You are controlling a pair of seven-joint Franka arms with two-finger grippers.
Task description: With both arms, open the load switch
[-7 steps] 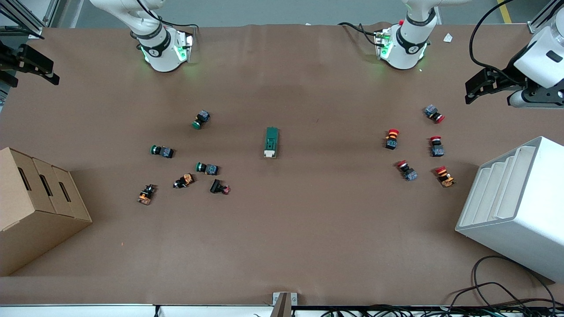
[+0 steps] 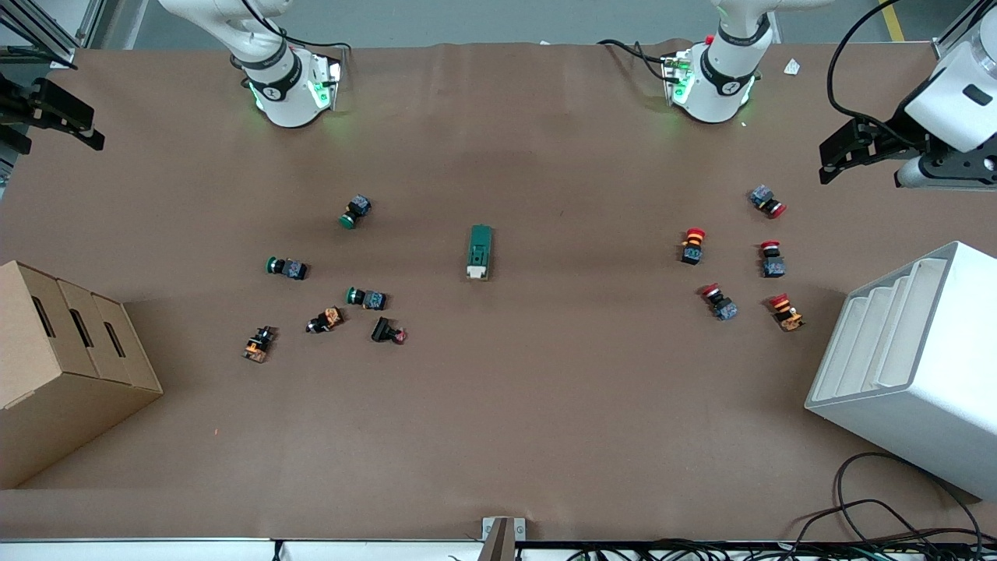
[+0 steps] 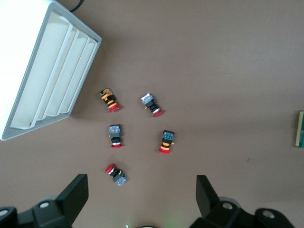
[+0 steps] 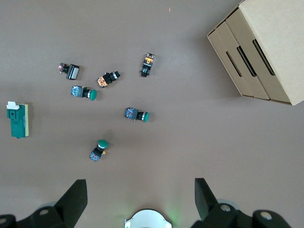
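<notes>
The load switch (image 2: pixel 480 252) is a dark green block with a white lever end and lies flat at the table's middle, with nothing touching it. It also shows in the right wrist view as the load switch (image 4: pixel 17 120), and only its edge shows in the left wrist view (image 3: pixel 300 129). My left gripper (image 2: pixel 827 164) hangs open, high over the left arm's end of the table, above the red buttons; its jaws (image 3: pixel 140 197) are wide apart and hold nothing. My right gripper (image 2: pixel 89 128) hangs open over the right arm's end, its jaws (image 4: pixel 140 197) holding nothing.
Several green and orange push buttons (image 2: pixel 366 298) are scattered toward the right arm's end. Several red ones (image 2: pixel 771 259) lie toward the left arm's end. A cardboard box (image 2: pixel 70 366) and a white slotted rack (image 2: pixel 911 366) stand at the two table ends.
The left gripper has shifted slightly toward the table's middle. The right arm, the load switch and the buttons have not moved.
</notes>
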